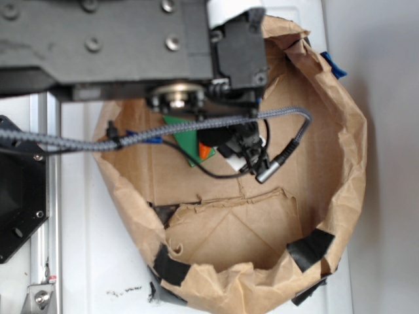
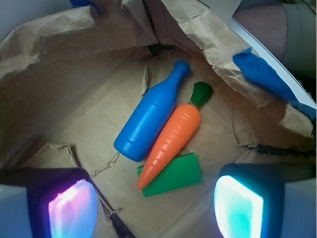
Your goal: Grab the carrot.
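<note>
The tool (image 2: 158, 208) hangs with its pads wide apart and empty above the paper bag (image 2: 59, 99), so the carrot (image 2: 173, 144) lies free between them, stem at one o'clock, touching the blue bottle (image 2: 148, 119) and overlapping the green wedge block (image 2: 181, 173).

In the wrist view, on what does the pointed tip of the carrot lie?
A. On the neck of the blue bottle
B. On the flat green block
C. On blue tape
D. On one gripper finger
B: the carrot lies beside the blue bottle, and its pointed end rests over the flat green block, clear of the gripper fingers.
</note>
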### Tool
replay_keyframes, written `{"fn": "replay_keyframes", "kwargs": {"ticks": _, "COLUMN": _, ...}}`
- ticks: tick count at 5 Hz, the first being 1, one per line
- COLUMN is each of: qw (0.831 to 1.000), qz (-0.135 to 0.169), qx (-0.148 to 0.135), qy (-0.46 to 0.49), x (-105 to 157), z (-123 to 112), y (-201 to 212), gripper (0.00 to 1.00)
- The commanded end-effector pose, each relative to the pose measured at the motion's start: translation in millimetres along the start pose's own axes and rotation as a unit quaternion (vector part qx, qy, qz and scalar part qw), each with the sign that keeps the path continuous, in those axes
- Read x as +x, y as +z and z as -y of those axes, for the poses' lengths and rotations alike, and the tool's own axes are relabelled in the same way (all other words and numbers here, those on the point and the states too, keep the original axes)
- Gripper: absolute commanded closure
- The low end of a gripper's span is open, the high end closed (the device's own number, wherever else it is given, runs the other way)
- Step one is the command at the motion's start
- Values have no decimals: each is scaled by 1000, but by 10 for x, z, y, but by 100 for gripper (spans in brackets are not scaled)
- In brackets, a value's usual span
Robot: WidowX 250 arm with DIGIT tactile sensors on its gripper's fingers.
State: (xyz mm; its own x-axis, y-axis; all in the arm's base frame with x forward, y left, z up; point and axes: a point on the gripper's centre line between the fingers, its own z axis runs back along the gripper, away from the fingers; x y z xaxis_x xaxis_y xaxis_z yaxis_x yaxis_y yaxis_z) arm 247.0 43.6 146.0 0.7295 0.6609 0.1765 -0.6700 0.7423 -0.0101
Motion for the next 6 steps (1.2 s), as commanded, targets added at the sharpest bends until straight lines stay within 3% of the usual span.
{"fn": "replay_keyframes", "kwargs": {"ticks": 1, "qw": 1000, "qz": 14, "qx": -6, "qy": 10, "x": 83, "z": -85, "y": 73, "gripper": 0}}
{"fn": "replay_keyframes", "kwargs": {"ticks": 2, "qw": 999, "qz": 31, "qx": -13, "qy": -17, "x": 111, "z": -97, "y": -109, "gripper": 0}}
{"fn": "replay_keyframes", "kwargs": {"ticks": 6, "qw": 997, "qz": 12, "qx": -12, "qy": -78, "x": 89, "z": -65, "y": -566, "gripper": 0}}
